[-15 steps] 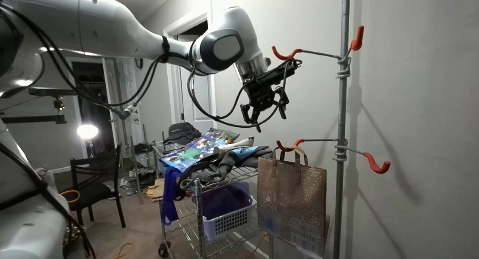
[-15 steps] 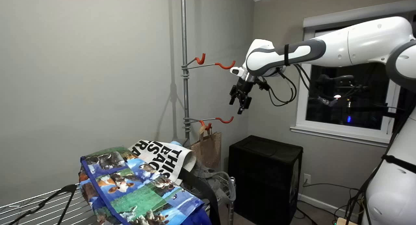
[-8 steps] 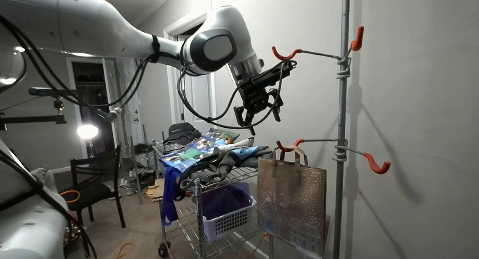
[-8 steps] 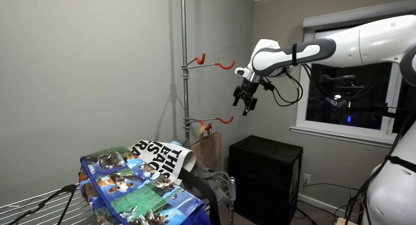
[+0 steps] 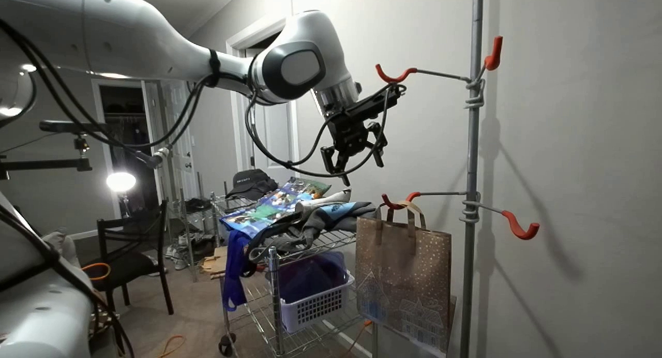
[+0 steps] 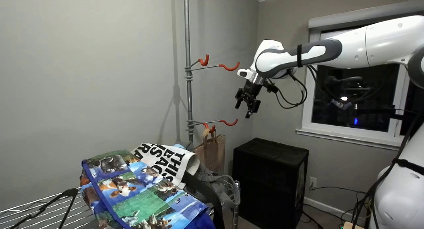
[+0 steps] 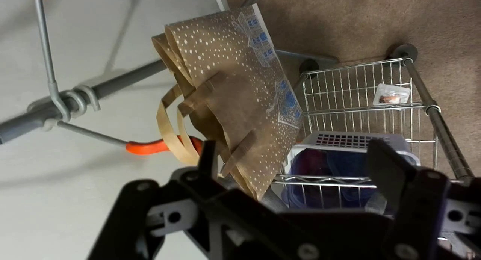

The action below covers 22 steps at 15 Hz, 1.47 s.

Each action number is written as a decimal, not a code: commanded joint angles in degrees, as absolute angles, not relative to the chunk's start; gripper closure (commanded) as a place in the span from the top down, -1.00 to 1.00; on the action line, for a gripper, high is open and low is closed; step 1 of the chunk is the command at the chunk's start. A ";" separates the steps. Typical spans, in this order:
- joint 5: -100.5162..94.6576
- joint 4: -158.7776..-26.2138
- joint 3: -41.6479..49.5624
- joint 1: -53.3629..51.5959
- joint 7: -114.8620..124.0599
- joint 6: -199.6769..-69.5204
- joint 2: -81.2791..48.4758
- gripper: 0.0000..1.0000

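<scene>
In an exterior view, a chair (image 5: 129, 267) stands far left; a wire cart (image 5: 276, 306) bears bags (image 5: 282, 205). The gripper (image 5: 362, 173) hangs higher, fingers apart. Rightward, a brown paper bag (image 5: 403, 280) hangs from a red hook (image 5: 393, 205); an upper hook (image 5: 389, 78) juts from the pole (image 5: 472, 156).

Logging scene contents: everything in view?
Pole: 1, grey, by wall
Hooks: 4, red, on pole
Paper bag: 1, brown, lower hook
Rack: 1, silver, near paper bag
Basket: 1, pale, inside rack
Patterned bag: 1, multicoloured, atop rack
Lettered bag: 1, white, atop rack
Fabric: uncountable, grey, atop rack
Cap: 1, dark, background
Box: 1, black, corner
Chair: 1, black, background
Lamp: 1, white, background
Arm: 1, white, above jaws
Jaws: 1 pair, black, arm's end, open
</scene>
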<state>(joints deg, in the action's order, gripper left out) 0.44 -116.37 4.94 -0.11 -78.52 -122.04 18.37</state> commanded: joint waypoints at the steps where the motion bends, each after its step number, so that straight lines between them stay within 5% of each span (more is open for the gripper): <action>1: 0.93 -115.28 0.71 -5.88 -79.15 -121.73 17.38 1.00; 12: -3.23 -94.82 -17.20 -20.54 -82.08 -115.49 -2.41 1.00; 22: -5.26 -81.84 -20.38 -21.59 -89.94 -98.05 -13.47 1.00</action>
<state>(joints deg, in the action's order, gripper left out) -2.30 -85.11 -20.01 -21.36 -87.53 -101.53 -12.46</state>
